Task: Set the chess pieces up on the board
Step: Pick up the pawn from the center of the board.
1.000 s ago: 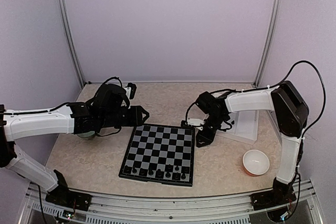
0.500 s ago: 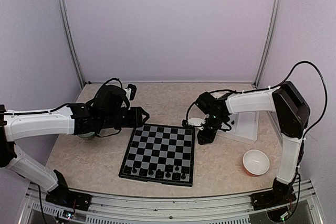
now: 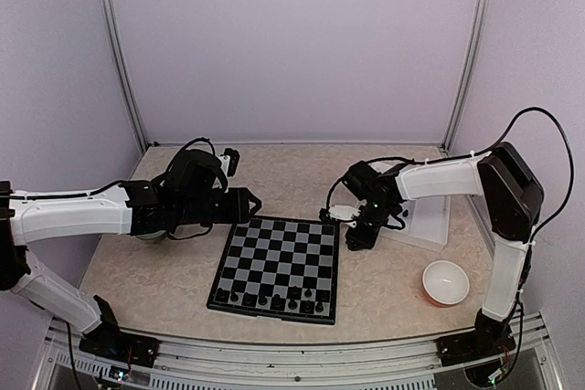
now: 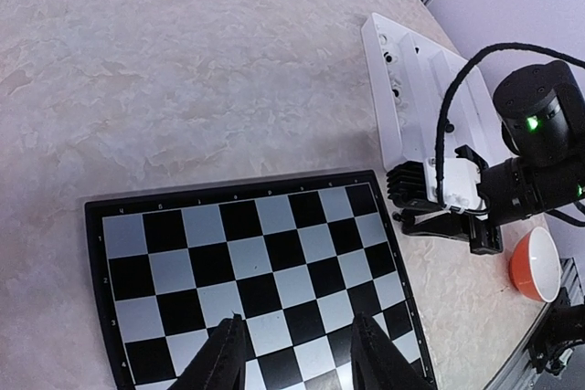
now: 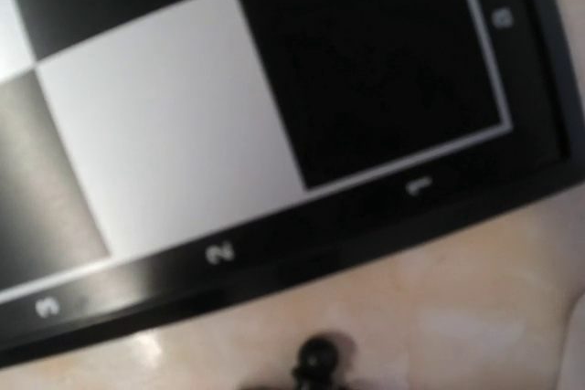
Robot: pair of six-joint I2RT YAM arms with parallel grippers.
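Black plastic chess pieces (image 3: 277, 301) stand in a row along the near rank of the board (image 3: 279, 258), which lies mid-counter toward the near edge.

Most of the board's squares are bare, and its far-right border shows the numbers 1, 2 and 3 in the right wrist view. Just off that border, over the beige counter (image 3: 164, 271), the round head of a single black piece (image 5: 317, 353) shows at the bottom of that blurred view. The right pincer (image 3: 355, 238) is low beside the board's far-right corner, and I cannot tell whether it is clenched on the piece or released. The left pincer (image 4: 292, 349) hovers over the board's far-left corner with its fingers (image 4: 224, 358) spread and nothing between them. A white tray (image 3: 425, 216) sits toward the counter's right edge, and an orange bowl (image 3: 446, 282) is nearer the near-right corner.
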